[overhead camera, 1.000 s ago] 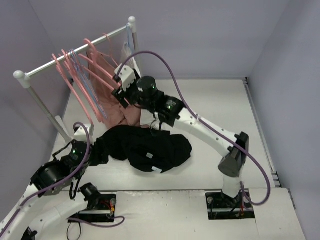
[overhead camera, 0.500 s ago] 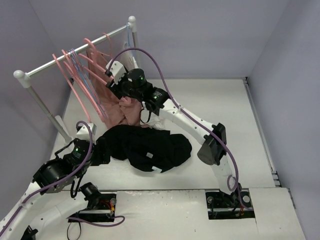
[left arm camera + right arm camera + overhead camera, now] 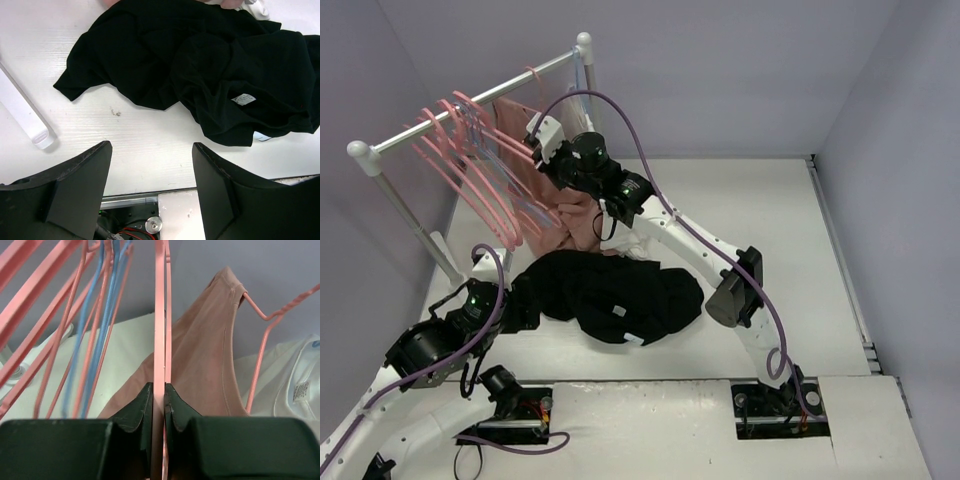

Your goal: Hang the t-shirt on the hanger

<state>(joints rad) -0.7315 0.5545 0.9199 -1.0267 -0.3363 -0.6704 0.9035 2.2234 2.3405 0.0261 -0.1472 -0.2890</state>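
Note:
The black t-shirt (image 3: 610, 290) (image 3: 200, 60) lies crumpled on the white table, its small white label (image 3: 243, 99) facing up. My left gripper (image 3: 520, 303) (image 3: 152, 147) is open just short of the shirt's near-left edge, and nothing is between its fingers. My right gripper (image 3: 542, 150) (image 3: 159, 390) is up at the rack, shut on the thick bar of a pink hanger (image 3: 159, 315) (image 3: 520, 160). That hanger still hangs among the others on the rail.
The white rail (image 3: 470, 100) carries several pink hangers and thin lilac-blue hangers (image 3: 102, 315). A dusty-pink garment (image 3: 575, 215) (image 3: 210, 355) hangs right of the held hanger, with a white garment (image 3: 295, 385) beyond it. The rack's white foot (image 3: 22, 115) lies left of the shirt.
My right arm has reached up and left into the rack, and its jaws have closed on a pink hanger. The hangers have swung left. The left arm and the shirt have not moved.

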